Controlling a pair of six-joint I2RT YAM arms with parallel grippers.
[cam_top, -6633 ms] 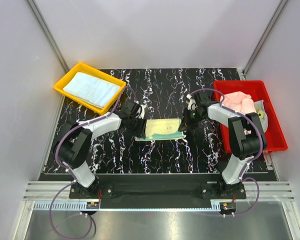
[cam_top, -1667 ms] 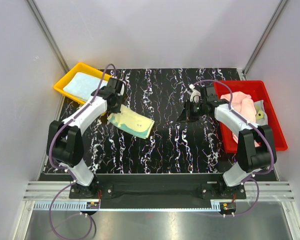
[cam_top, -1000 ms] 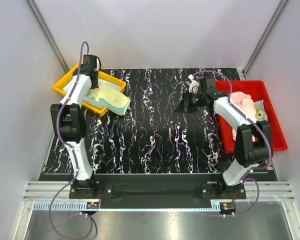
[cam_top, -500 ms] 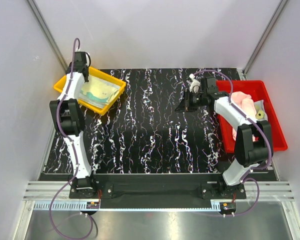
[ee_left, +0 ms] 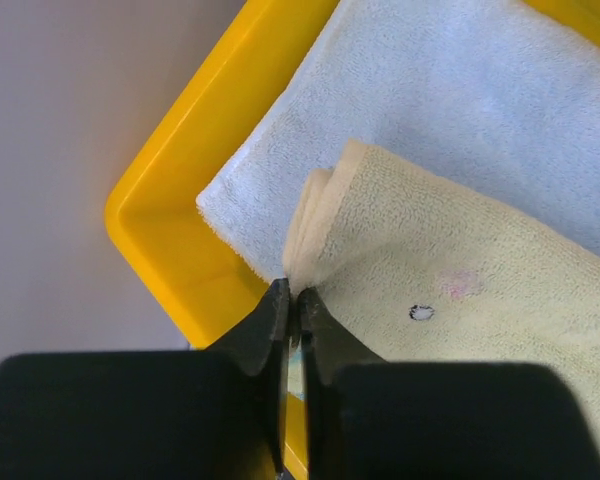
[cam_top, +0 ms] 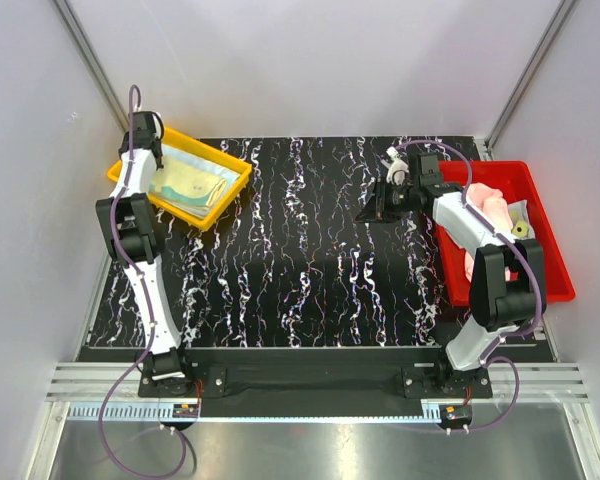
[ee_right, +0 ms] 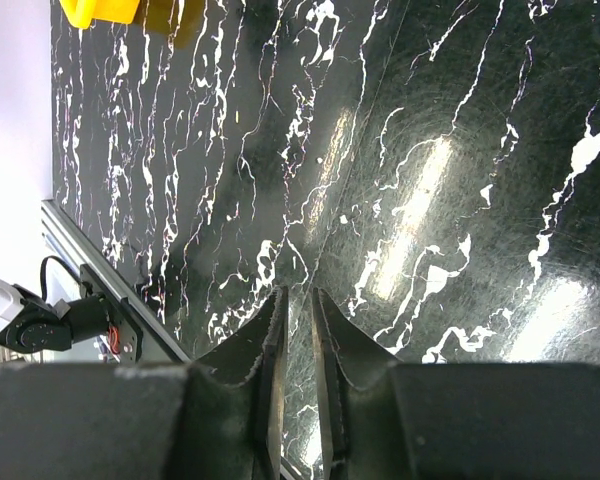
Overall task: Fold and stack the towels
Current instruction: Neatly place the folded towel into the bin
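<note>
The pale yellow towel [cam_top: 194, 181] lies folded in the yellow tray [cam_top: 233, 163] at the far left corner of the table [cam_top: 310, 280], on top of a light blue towel [ee_left: 460, 100] that shows past its far and left edges. On my left wrist feed I see a small dark mark and a faint pink smudge on the yellow cloth. The left gripper [ee_left: 292, 296] is clamped on the bunched left corner of that yellow towel, jaws pressed together with a fold of terry between them, just above the tray's left end wall. The left arm is stretched far out over the tray's left end.

Across the table, a pink towel [cam_top: 483, 206] sits crumpled in the red tray [cam_top: 551, 283], with another pale cloth [cam_top: 521, 226] beside it that I cannot make out well. The right gripper [ee_right: 297, 300] hangs over bare black marbled table just left of the red tray, its jaws a narrow slit apart and holding nothing.
</note>
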